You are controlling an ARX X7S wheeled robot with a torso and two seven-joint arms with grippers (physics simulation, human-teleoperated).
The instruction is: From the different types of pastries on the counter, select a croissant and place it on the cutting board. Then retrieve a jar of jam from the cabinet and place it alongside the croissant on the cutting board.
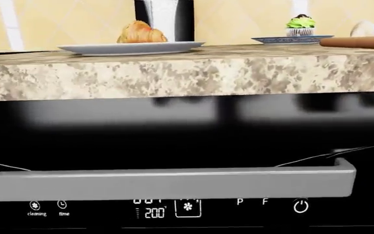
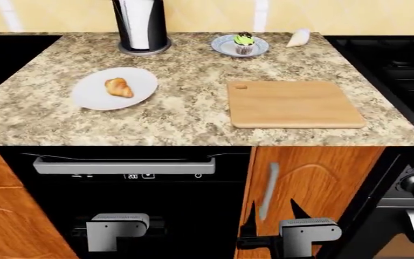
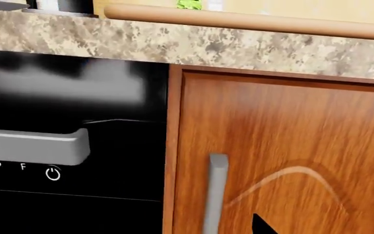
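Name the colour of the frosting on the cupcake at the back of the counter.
Green frosting on the cupcake, clearest in the left wrist view.

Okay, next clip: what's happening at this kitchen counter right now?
Nothing is being handled yet. Both arms hang low in front of the oven and cabinet door, below the counter; their gripper states can't be told. The croissant sits on a white plate, the green-frosted cupcake on a small blue plate near the back. The cutting board is bare. The cabinet door below is shut; no jam jar shows.
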